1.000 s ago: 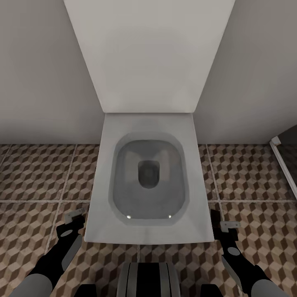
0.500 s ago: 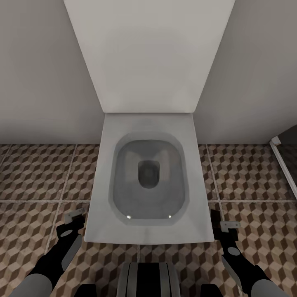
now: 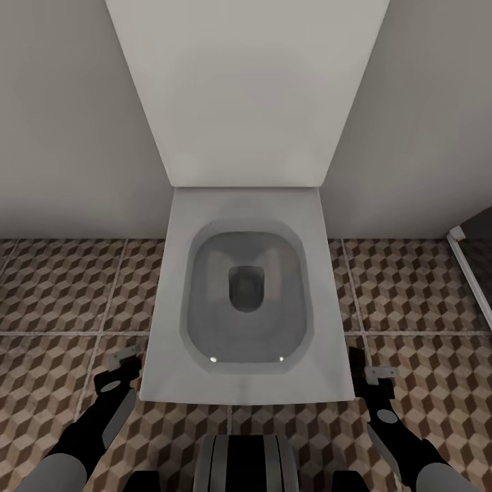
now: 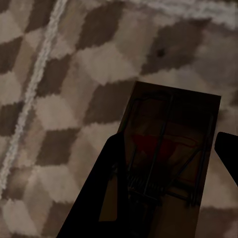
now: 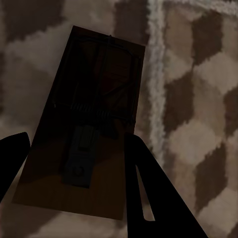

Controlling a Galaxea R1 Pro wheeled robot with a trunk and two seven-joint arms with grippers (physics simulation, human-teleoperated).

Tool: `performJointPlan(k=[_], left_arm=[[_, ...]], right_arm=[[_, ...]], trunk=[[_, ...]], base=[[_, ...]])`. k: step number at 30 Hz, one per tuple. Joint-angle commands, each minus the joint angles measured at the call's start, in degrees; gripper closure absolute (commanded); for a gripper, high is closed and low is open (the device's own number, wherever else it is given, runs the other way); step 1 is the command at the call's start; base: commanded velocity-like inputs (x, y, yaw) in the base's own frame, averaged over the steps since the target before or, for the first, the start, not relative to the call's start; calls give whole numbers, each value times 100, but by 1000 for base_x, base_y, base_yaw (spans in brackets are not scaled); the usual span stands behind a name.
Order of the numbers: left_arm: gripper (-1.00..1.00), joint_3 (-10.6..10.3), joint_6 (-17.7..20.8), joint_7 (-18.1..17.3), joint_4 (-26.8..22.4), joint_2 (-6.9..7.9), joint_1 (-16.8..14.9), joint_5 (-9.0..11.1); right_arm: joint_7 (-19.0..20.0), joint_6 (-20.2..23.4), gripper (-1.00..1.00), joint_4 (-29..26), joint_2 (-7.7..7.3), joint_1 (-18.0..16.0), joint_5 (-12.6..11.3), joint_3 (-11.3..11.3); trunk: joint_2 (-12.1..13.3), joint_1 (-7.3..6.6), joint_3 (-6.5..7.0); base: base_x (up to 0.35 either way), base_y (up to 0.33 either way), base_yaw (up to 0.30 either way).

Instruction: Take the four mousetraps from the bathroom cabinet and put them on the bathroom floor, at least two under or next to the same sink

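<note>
Nothing moved; each gripper (image 4: 168, 163) (image 5: 74, 163) gripping a dim mousetrap (image 4: 173, 134) (image 5: 94, 99).

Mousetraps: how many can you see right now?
2. One mousetrap sits between the left claw's fingers, above the tiled floor; the other between the right claw's fingers. More may be out of view.

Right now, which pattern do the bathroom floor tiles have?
The bathroom floor has a brown, tan and white cube pattern with pale grout lines, clearest in the head view.
</note>
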Motion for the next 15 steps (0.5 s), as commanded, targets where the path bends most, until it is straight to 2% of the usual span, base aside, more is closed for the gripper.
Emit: performJointPlan(k=[1, 12, 13, 14, 15], left_arm=[[100, -36, 30, 52, -10, 8, -2, 26], [100, -35, 27, 52, -10, 7, -2, 26], [100, -35, 26, 52, -10, 7, -2, 26], [-100, -32, 25, 52, -10, 7, -2, 26], [-100, -30, 25, 50, -10, 7, -2, 26]], right_arm=[[-37, -15, 100, 12, -5, -1, -90, 68], [-37, -15, 100, 12, -5, -1, -90, 68], [-37, -15, -100, 12, -6, -1, -90, 68], [-37, -15, -100, 12, -6, -1, -90, 68], [-37, -15, -100, 12, -5, -1, -90, 68]], trunk=[[-1, 0, -4], [-1, 0, -4], [-1, 0, -4], [-1, 0, -4], [-1, 0, -4]], base=[[0, 0, 0], [0, 0, 0], [0, 0, 0], [0, 0, 0], [0, 0, 0]])
